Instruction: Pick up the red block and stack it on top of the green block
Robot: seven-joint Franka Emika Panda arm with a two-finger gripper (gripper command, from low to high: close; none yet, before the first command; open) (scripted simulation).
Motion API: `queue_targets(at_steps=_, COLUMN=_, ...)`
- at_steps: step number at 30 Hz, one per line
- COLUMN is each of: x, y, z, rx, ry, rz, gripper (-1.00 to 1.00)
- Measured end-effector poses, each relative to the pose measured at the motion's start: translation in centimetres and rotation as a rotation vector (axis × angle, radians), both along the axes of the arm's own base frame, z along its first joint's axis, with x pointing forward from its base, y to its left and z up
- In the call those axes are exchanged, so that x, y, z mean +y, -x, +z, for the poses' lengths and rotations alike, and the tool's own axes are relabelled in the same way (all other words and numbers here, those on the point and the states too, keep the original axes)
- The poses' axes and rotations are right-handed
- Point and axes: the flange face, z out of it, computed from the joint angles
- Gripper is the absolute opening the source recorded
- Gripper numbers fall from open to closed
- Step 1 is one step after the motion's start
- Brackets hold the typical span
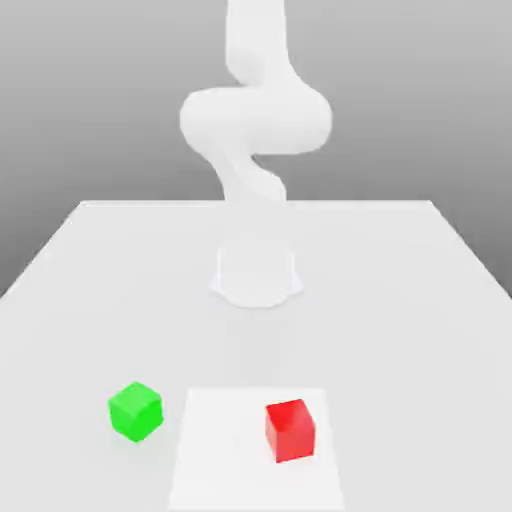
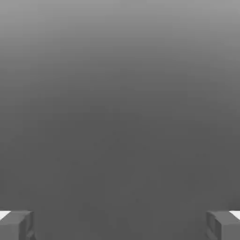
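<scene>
The red block [image 1: 290,430] rests on the white table [image 1: 420,300] near its front edge, on the exterior view's right. The green block [image 1: 135,410] sits on the table to the exterior view's left of the red one, about a block and a half away. In the hand view my gripper [image 2: 120,225] is open: its two grey fingertips [image 2: 16,225] stand far apart with nothing between them, facing plain grey background. Neither block lies between the fingers.
The white arm [image 1: 255,120] rises from its round base [image 1: 256,275] at the table's middle and runs up out of the picture. A slightly brighter rectangular patch [image 1: 240,470] on the table lies under the red block.
</scene>
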Motion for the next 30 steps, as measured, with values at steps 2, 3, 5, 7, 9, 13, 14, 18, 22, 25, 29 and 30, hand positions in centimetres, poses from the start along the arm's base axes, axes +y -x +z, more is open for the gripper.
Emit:
queue_targets(at_steps=2, x=0.4, y=-2.5, z=-4.4, rx=0.072, ry=0.009, rz=0.023, gripper=0.0)
queue_targets(at_steps=3, x=0.6, y=-3.6, z=-6.6, rx=0.107, ry=0.014, rz=0.034, gripper=0.0)
queue_targets(at_steps=5, x=1.1, y=-5.3, z=-11.0, rx=0.174, ry=0.023, rz=0.057, gripper=0.0)
queue_targets(at_steps=7, x=1.5, y=-6.5, z=-15.4, rx=0.242, ry=0.033, rz=0.08, gripper=0.0)
queue_targets(at_steps=9, x=2.0, y=-7.2, z=-19.9, rx=0.308, ry=0.042, rz=0.103, gripper=0.0)
queue_targets(at_steps=13, x=2.8, y=-7.3, z=-28.8, rx=0.442, ry=0.062, rz=0.149, gripper=0.0)
queue_targets(at_steps=14, x=3.0, y=-7.1, z=-31.0, rx=0.476, ry=0.067, rz=0.161, gripper=0.0)
queue_targets(at_steps=18, x=3.7, y=-5.0, z=-39.3, rx=0.609, ry=0.088, rz=0.211, gripper=0.0)
queue_targets(at_steps=22, x=3.9, y=-2.8, z=-46.0, rx=0.702, ry=0.102, rz=0.242, gripper=0.0)
queue_targets(at_steps=25, x=3.9, y=-2.7, z=-49.4, rx=0.71, ry=0.103, rz=0.244, gripper=0.0)
queue_targets(at_steps=29, x=3.9, y=-2.5, z=-51.3, rx=0.71, ry=0.103, rz=0.244, gripper=-1.0)
queue_targets(at_steps=30, x=3.9, y=-2.5, z=-51.3, rx=0.711, ry=0.103, rz=0.244, gripper=-1.0)
